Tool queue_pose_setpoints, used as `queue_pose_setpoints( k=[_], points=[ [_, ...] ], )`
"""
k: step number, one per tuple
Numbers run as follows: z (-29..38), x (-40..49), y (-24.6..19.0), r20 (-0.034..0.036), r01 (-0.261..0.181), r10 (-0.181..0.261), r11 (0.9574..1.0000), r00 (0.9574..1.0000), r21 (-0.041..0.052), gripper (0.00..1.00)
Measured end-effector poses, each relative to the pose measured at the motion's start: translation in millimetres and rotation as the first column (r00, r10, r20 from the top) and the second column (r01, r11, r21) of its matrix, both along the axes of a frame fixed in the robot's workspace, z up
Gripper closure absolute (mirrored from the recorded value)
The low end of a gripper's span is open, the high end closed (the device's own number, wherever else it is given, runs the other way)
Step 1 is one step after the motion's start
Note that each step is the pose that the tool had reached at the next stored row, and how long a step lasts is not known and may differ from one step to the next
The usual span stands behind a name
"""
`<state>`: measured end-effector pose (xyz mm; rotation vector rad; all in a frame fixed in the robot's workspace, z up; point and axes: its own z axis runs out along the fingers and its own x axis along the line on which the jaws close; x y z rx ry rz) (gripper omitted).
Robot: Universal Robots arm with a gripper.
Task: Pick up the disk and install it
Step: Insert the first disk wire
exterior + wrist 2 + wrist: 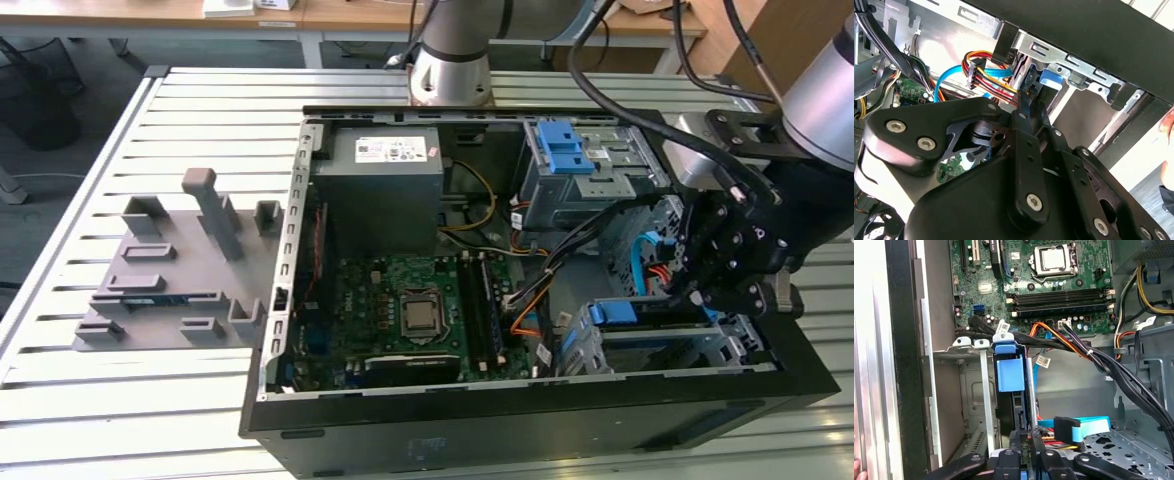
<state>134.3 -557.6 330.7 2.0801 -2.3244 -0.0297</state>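
Pincer (703,292) sits low inside the open computer case (400,420), at the drive cage (727,345) near the exterior view's right, close to the case's front wall. In the first wrist view the pincer (1026,452) fingers are at the edge of the disk (1016,412), which stands on edge in the cage slot, dark body w/ blue plastic rail and a blue tab (1010,371) on its upper end. So the disk is already inside the cage, not clamped by the pincer, between two upright metal cage bars. In the second wrist view the pincer (1026,107) tips reach into the same slot, next to the blue tab (1051,79).

Counted: 1 robot arm, 1 case, 1 mainboard (407,310) w/ 1 processor socket (422,314), 1 grey power box (380,170) at the far corner, 2 drive cages w/ blue latches: the near one at the pincer, the other one (574,165) further back. One flat blue cable (1086,427) lies just beside the disk; a bundle of black, red, orange and yellow wires (1089,347) crosses above it. Case lies on a slatted metal worktop (134,400); 1 grey plastic fixture plate (167,290) sits on it at the exterior view's left, right beside the case.
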Motion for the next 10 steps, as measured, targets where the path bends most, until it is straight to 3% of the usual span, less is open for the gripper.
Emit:
queue_pose_setpoints(
  k=[10],
  points=[
    [9.8,0.0,0.0,-0.0018,0.0,0.0,1.0,1.0,0.0002,0.78]
  ],
)
